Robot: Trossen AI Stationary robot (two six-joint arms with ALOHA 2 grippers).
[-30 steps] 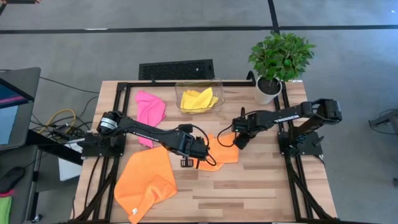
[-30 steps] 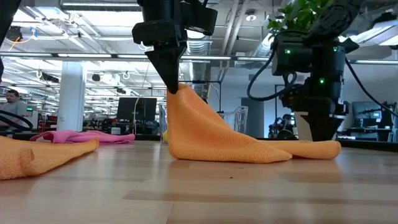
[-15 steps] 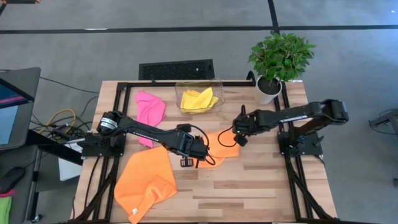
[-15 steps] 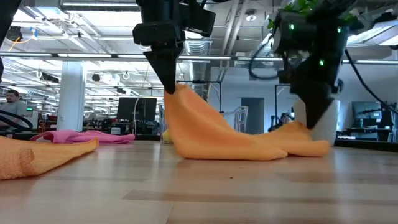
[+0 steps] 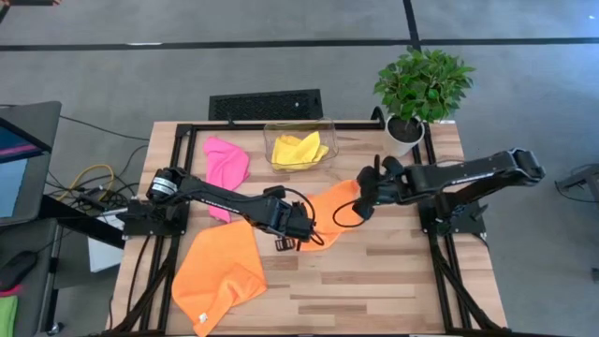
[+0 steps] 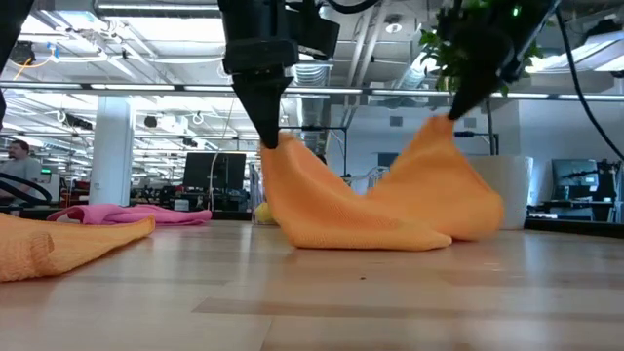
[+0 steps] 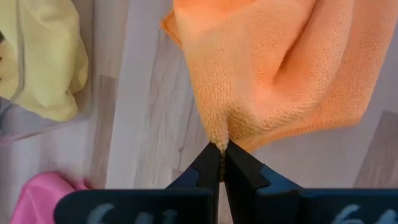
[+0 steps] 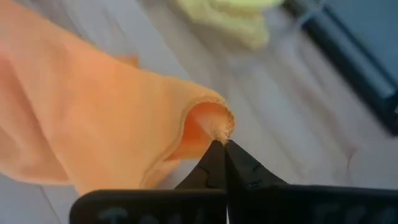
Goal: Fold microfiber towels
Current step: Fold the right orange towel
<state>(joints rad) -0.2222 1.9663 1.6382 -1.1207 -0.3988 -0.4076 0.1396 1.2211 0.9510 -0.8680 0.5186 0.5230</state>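
Clearly the orange towel (image 5: 329,208) is soft, light and limp, drooping in folds from each pinch to the counter (image 5: 393,281), so it looks best held by its corners and edges. Each arm reaches in over the counter's middle: the left hand (image 5: 301,236) is clenched on one corner hanging just below it, while the right hand (image 5: 361,208) grips the opposite corner, lifted clear of the wood.

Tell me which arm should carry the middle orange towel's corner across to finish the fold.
Right, probably. The right gripper holds its corner of the orange towel lifted clear of the table, free to swing over. The left gripper pinches the opposite corner lower, suited to anchoring.
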